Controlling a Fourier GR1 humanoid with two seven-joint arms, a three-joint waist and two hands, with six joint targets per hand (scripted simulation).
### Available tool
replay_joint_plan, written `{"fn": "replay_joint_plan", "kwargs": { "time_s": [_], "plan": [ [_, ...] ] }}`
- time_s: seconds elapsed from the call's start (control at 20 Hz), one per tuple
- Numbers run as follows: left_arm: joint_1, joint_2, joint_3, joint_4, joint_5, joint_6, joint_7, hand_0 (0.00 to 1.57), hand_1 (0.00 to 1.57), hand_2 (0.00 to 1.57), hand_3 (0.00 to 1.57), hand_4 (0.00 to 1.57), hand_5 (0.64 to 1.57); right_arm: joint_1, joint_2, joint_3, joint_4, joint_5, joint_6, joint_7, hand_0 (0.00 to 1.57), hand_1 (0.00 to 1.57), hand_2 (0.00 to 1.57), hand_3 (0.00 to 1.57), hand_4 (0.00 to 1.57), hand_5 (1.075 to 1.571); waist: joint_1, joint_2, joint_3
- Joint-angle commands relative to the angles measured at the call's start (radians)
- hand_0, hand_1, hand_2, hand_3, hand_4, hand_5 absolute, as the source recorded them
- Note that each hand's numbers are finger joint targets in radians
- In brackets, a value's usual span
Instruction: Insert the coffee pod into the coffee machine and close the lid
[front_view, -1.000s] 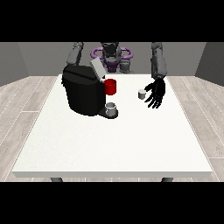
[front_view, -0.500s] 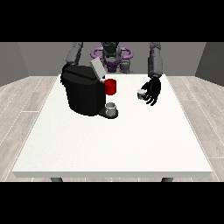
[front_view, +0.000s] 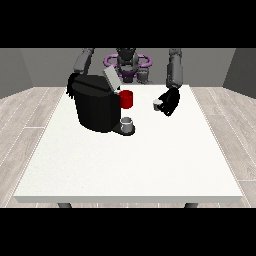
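Note:
A black coffee machine (front_view: 96, 106) stands on the white table (front_view: 131, 155) at the back left, its grey lid (front_view: 110, 79) tilted up and open. A red part (front_view: 126, 99) sticks out at its front, and a small grey cup (front_view: 127, 123) sits on its drip tray. The small white coffee pod (front_view: 157, 104) is held above the table by the hand at the view's right (front_view: 169, 101), whose fingers curl round it. The hand at the view's left (front_view: 70, 86) sits behind the machine's far left corner, mostly hidden.
The table's front edge (front_view: 129, 198) lies far from the machine and the hands. The robot's torso (front_view: 127, 64) stands behind the table's far edge. Grey plank floor surrounds the table.
The hand at the view's right has closed round the pod, lifted it off the table and shifted slightly toward the machine. The machine has not moved; the other hand has shifted slightly.

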Motion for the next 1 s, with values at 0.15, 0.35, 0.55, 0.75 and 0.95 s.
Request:
{"fn": "replay_joint_plan", "kwargs": {
  "time_s": [0.15, 0.35, 0.55, 0.75, 0.95],
  "plan": [
    [-0.038, -0.054, 0.02, 0.039, 0.007, -0.013, -0.035, 1.4, 1.4, 1.4, 1.31, 0.63, 1.571, -0.005, 0.035, 0.027, 0.024, 0.022, -0.044, 0.018, 0.0, 0.0, 0.0, 0.0, 0.28, 1.571, 0.022, -0.047, -0.0044],
    [-0.065, -0.056, 0.02, -0.018, 0.022, -0.093, -0.012, 1.52, 1.52, 1.47, 1.34, 0.59, 1.571, 0.005, 0.001, -0.029, 0.148, -0.01, -0.001, -0.086, 0.0, 0.0, 0.0, 0.0, 0.29, 1.571, 0.064, -0.078, -0.0039],
    [-0.123, -0.1, 0.019, -0.027, 0.036, -0.155, 0.082, 1.43, 1.43, 1.4, 1.29, 0.61, 1.571, 0.016, 0.018, 0.015, 0.126, 0.031, -0.035, -0.017, 0.0, 0.0, 0.0, 0.0, 0.22, 1.571, 0.046, -0.151, -0.0039],
    [-0.08, -0.097, 0.04, -0.052, 0.05, -0.148, 0.039, 1.36, 1.36, 1.38, 1.33, 0.56, 1.571, 0.037, -0.015, -0.009, 0.111, 0.003, 0.0, -0.026, 0.0, 0.0, 0.0, 0.0, 0.3, 1.571, 0.057, -0.164, -0.004],
    [-0.075, -0.076, 0.056, -0.05, 0.056, -0.184, 0.039, 1.36, 1.36, 1.38, 1.33, 0.56, 1.571, 0.054, -0.049, -0.008, 0.077, 0.003, 0.024, 0.002, 0.0, 0.0, 0.0, 0.0, 0.31, 1.571, 0.045, -0.168, -0.0041]
  ]
}}
